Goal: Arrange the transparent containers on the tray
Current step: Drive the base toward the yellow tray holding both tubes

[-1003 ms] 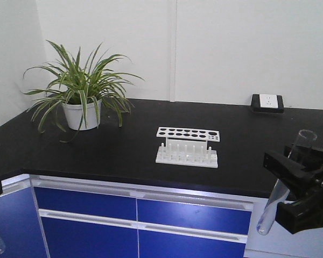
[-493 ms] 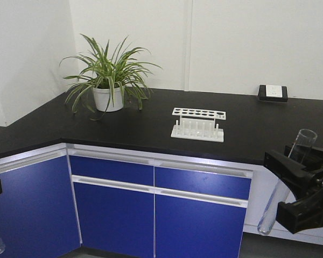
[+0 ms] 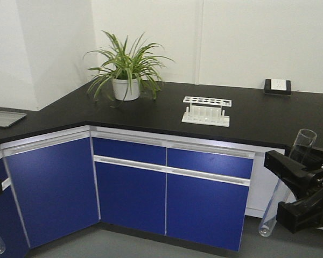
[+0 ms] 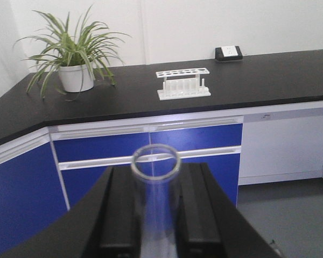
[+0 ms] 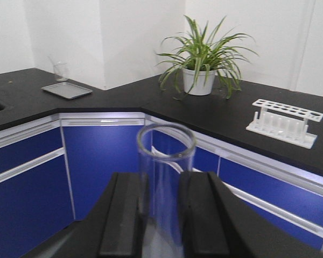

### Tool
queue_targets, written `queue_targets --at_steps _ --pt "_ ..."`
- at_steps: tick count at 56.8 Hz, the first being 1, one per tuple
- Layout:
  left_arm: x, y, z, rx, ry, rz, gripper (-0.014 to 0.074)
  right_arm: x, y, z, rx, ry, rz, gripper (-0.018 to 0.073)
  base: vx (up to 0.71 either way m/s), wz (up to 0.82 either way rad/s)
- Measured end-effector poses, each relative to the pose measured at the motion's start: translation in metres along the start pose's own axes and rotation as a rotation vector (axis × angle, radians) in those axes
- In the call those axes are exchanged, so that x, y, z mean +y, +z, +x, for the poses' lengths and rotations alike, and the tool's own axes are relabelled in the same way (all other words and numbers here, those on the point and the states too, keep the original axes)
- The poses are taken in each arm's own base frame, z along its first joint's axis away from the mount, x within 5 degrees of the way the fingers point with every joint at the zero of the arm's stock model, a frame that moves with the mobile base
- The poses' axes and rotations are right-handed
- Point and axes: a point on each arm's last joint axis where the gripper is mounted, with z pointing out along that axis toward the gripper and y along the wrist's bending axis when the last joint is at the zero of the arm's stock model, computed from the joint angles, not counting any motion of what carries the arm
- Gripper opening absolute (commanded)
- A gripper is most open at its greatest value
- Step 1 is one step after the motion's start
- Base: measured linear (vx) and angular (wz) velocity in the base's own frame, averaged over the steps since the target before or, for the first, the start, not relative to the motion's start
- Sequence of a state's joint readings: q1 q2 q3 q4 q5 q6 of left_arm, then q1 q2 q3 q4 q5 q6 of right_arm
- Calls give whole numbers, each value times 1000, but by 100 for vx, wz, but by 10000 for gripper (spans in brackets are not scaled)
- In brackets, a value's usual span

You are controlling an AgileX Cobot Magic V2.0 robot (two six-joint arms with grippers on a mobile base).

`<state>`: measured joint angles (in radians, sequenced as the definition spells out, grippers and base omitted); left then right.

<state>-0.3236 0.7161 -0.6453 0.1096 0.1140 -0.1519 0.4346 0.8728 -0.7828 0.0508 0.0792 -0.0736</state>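
A laboratory corner: blue cabinets (image 3: 129, 188) stand under a black L-shaped surface (image 3: 258, 115).

The black right hand (image 3: 290, 189) sits at the lower right of the front view. It is clamped on the right test tube (image 3: 301, 145), clear glass, held in the air in front of the cabinets. The tube is tilted, with its open rim up and to the right and its rounded bottom down and to the left. The right wrist view looks at its rim, with black fingers (image 5: 124, 215) pressed against both sides.

The left hand (image 4: 156, 220) is likewise clamped on the left test tube (image 4: 155, 162), whose open rim is toward the camera. In the front view only this tube's rounded bottom shows, at the lower left edge.

Both tubes are well apart from the surface.

On the surface stand a white holed tube rack (image 3: 206, 110), a spider plant (image 3: 126, 80) in a white pot near the corner, and a socket box (image 3: 277, 86) by the wall. On the surface's left arm lies a flat grey tray (image 5: 67, 90). A small clear glass vessel (image 5: 60, 71) stands at the tray's far edge; I cannot tell whether it is on the tray or behind it.
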Motion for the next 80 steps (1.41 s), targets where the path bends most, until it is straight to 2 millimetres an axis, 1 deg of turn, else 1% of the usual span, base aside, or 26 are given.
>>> queue_targets --at_steps 16,39,59,80 --pt "0 0 0 0 0 0 150 0 0 0 0 0 0 19 -21 31" --pt "0 0 0 0 0 0 150 0 0 0 0 0 0 19 -8 51" --pt "0 0 0 0 0 0 150 0 0 0 0 0 0 19 3 62" --pt "0 0 0 1 0 0 150 0 0 0 0 0 0 19 15 57"
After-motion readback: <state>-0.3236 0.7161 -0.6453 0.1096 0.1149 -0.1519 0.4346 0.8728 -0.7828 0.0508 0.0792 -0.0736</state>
